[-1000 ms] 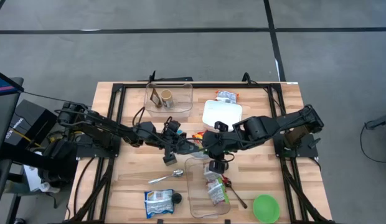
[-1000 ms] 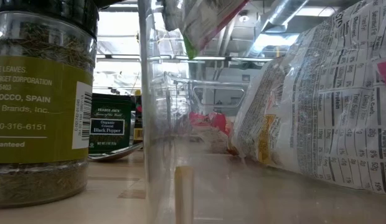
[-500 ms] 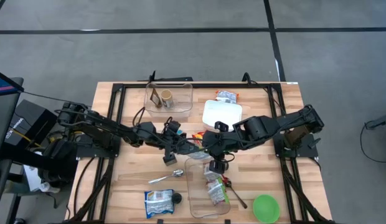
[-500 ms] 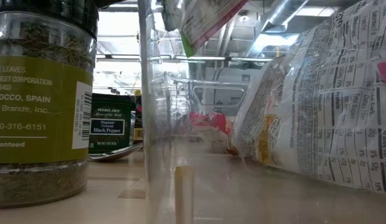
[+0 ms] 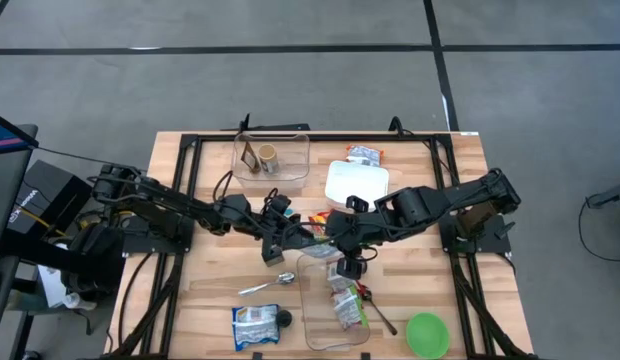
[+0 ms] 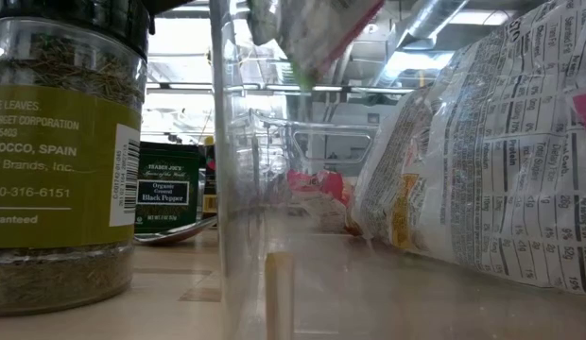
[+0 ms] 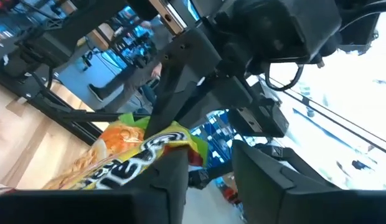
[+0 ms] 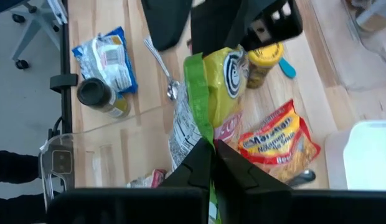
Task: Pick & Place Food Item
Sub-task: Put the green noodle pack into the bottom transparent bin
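Grey concrete floor surrounded the wooden worktop (image 5: 210, 290), which was crossed by a black frame. Near its middle the two dark arms met above the far end of a clear plastic bin (image 5: 335, 305) that already held several snack packets.

A green and yellow snack bag (image 8: 211, 81) was held in the air there. The right end effector (image 8: 210, 163) was seen with its fingers pressed together on the bag's green edge. The left end effector (image 7: 208, 171) was seen at the other end of the same bag, its fingers standing slightly apart with the bag's end just beside one of them; whether the bag was touched by them could not be told.

Below the bag, an orange ramen packet (image 8: 279, 142), a yellow-lidded jar (image 8: 264, 62) and a spoon (image 8: 162, 65) lay on the wood. A blue and white pouch (image 5: 254, 326) and a dark-lidded spice jar (image 5: 282, 320) sat near the front edge. A green bowl (image 5: 427, 335) stood by the bin's right side, and a white lidded box (image 5: 356, 181) farther back.
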{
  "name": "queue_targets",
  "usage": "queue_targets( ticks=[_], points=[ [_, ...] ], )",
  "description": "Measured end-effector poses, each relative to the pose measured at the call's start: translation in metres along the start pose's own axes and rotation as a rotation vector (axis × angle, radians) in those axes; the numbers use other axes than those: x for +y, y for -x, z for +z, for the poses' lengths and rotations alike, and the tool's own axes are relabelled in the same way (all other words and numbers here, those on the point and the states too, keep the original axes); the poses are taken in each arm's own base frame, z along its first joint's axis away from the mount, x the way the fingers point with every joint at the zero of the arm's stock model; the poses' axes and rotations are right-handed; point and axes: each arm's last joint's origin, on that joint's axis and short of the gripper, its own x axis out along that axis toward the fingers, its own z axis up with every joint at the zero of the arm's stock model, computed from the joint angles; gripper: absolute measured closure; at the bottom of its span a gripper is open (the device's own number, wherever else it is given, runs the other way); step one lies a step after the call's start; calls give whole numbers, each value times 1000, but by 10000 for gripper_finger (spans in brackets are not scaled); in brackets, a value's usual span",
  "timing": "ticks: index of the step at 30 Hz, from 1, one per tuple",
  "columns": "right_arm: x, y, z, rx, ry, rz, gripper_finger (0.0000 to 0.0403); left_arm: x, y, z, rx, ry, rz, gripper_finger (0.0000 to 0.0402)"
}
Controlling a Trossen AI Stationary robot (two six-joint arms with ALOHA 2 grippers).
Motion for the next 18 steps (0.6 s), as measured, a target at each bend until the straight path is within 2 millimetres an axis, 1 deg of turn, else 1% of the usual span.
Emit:
queue_targets(
  ticks=[5,14,18],
  points=[
    [0,1,-4,30,-24,-12,402,4,1,5,23,6,-13,260],
    [13,4,-13,55,-32,2,402,6,3,13,1,-4,-27,263],
    [19,10,-17,55,-62,16,403,-1,5,18,-8,-12,-58,263]
  ],
)
